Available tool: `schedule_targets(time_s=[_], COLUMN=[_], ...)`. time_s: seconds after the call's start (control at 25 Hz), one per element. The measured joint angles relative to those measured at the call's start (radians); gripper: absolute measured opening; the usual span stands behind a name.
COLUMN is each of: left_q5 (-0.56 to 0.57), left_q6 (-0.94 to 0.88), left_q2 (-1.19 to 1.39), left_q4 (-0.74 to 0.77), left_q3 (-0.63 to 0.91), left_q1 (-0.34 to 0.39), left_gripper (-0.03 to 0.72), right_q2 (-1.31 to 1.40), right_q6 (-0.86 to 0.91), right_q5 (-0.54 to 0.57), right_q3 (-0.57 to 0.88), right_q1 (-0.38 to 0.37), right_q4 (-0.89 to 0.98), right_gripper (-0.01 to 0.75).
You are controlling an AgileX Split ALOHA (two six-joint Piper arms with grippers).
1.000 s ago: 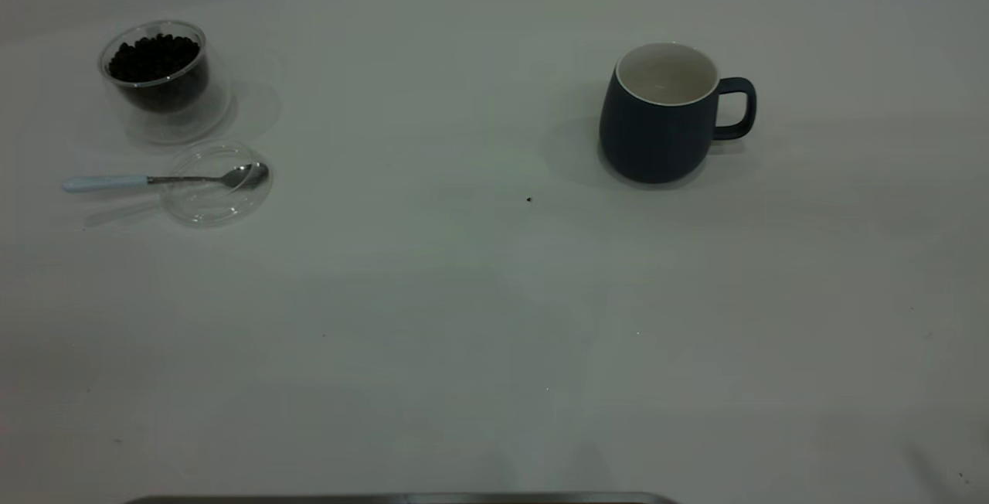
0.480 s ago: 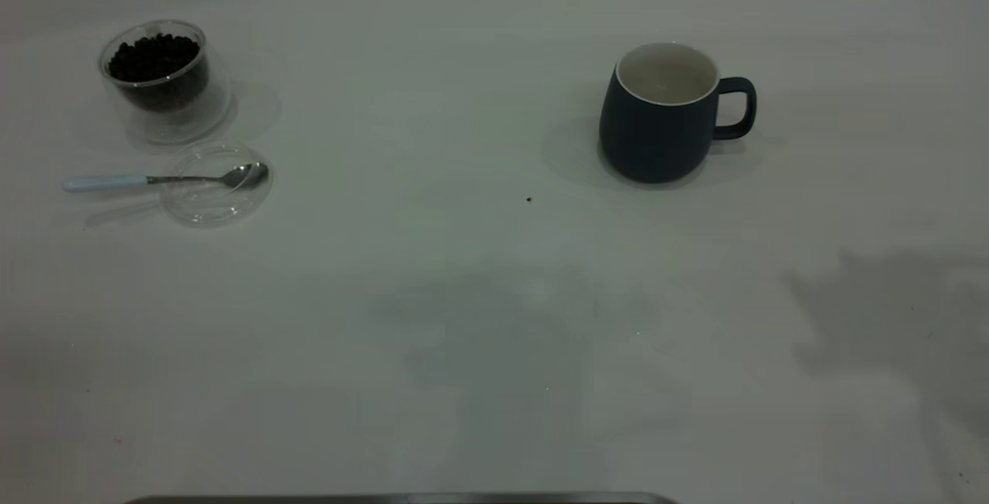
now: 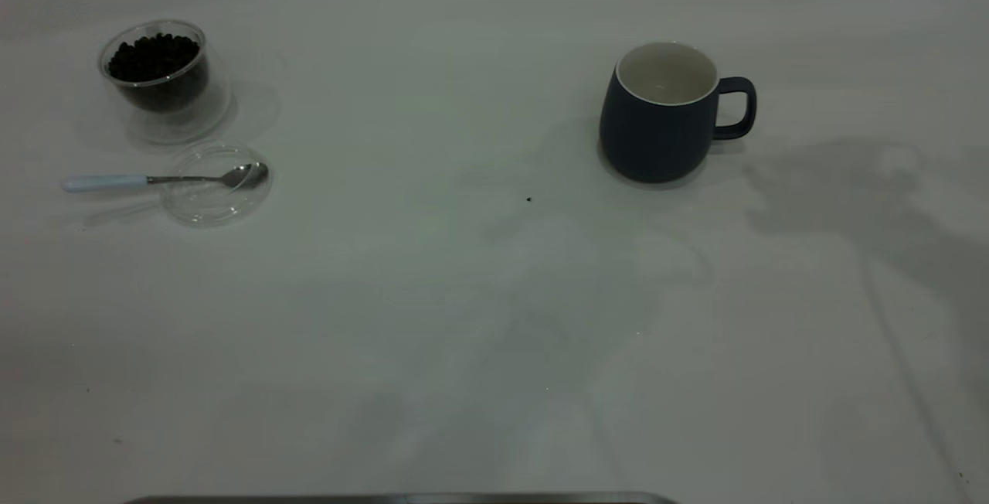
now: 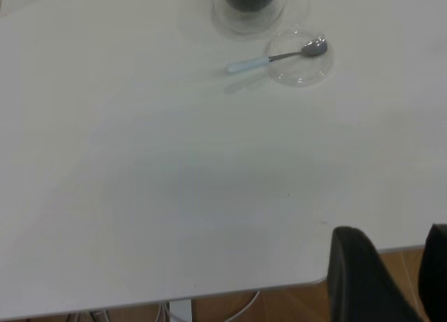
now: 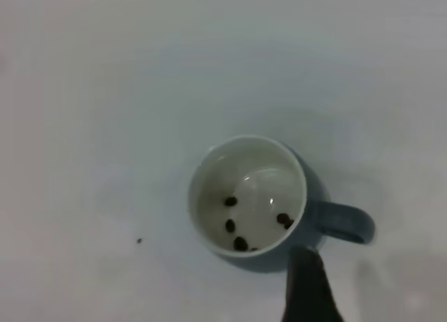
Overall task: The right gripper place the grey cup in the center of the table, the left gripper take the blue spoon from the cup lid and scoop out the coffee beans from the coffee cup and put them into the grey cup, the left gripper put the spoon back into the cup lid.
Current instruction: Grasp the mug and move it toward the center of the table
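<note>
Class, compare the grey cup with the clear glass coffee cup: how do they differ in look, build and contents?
The grey cup is opaque, dark blue-grey with an off-white inside; the coffee cup is clear glass. The grey cup has a loop handle; the coffee cup has none. The grey cup looks larger. The coffee cup is heaped with coffee beans; the right wrist view shows only a few beans in the grey cup. Both stand upright on the table.

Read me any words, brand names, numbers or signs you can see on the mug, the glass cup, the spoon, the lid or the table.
None: no text shows on the grey cup, the coffee cup, the blue spoon, the cup lid or the table in any view.
</note>
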Motion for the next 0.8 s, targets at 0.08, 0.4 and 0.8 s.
schedule_targets(time_s=[0.08,0.4,0.8], left_q5=[0.000,0.000,0.000], left_q6=[0.000,0.000,0.000], left_q2=[0.000,0.000,0.000], left_q4=[0.000,0.000,0.000], left_q3=[0.000,0.000,0.000], left_q1=[0.000,0.000,0.000], left_gripper=[0.283,0.283,0.283], right_q2=[0.077,0.337,0.525], right_q6=[-0.020,-0.046,-0.046], right_q5=[0.055,0.121,0.115], right_q3=[-0.052,-0.261,-0.412], right_q1=[0.002,0.096,0.141], right_q4=[0.000,0.000,0.043], right_gripper=[0.456,0.456,0.456])
